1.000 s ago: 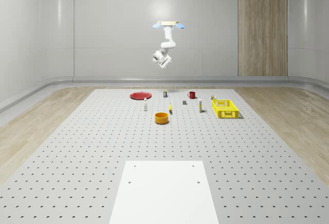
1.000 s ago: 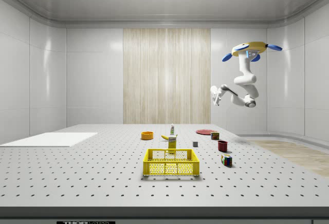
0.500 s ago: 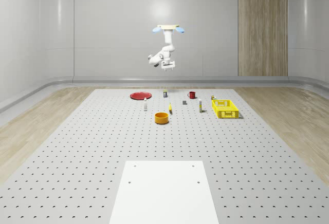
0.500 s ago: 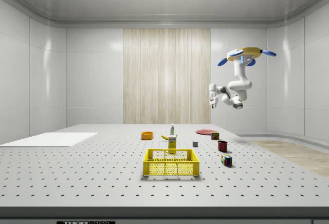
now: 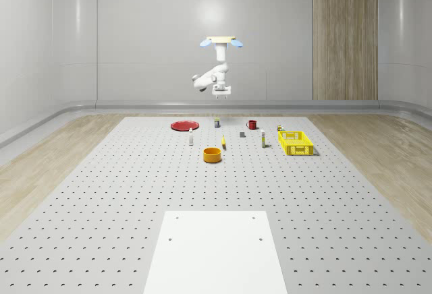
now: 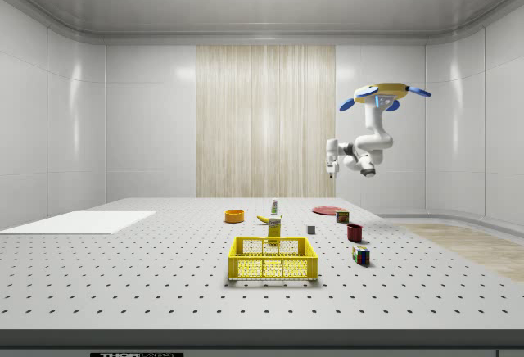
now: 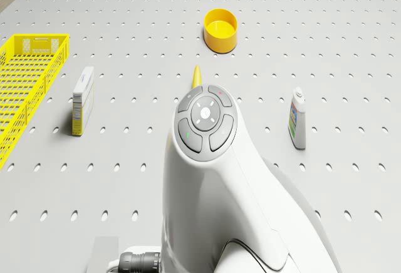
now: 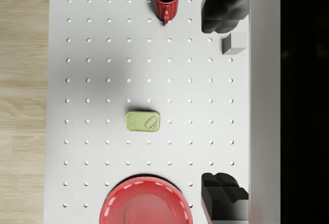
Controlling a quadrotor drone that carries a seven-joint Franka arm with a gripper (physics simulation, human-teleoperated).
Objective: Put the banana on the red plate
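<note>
The drone point(image 5: 220, 40) hovers high over the worktop's point(image 5: 135, 193) far end. Its empty pincer point(image 8: 224, 98) is spread, pointing down. The banana point(image 5: 223, 142) lies on the worktop toward six o'clock, beside the orange bowl point(image 5: 212, 154), its long axis running near to far.

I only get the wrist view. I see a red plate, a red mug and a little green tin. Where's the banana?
Observer: The yellow banana lies on the table, just right of the round orange bowl in the whole-scene view.
Operator: Is the drone sitting down?
Observer: No. The drone hovers high over the table's far end, and its pincer hangs well above everything.
Operator: Is the plate near the banana?
Observer: The flat red plate sits farther back and to the left, with a small white bottle roughly between them.
</note>
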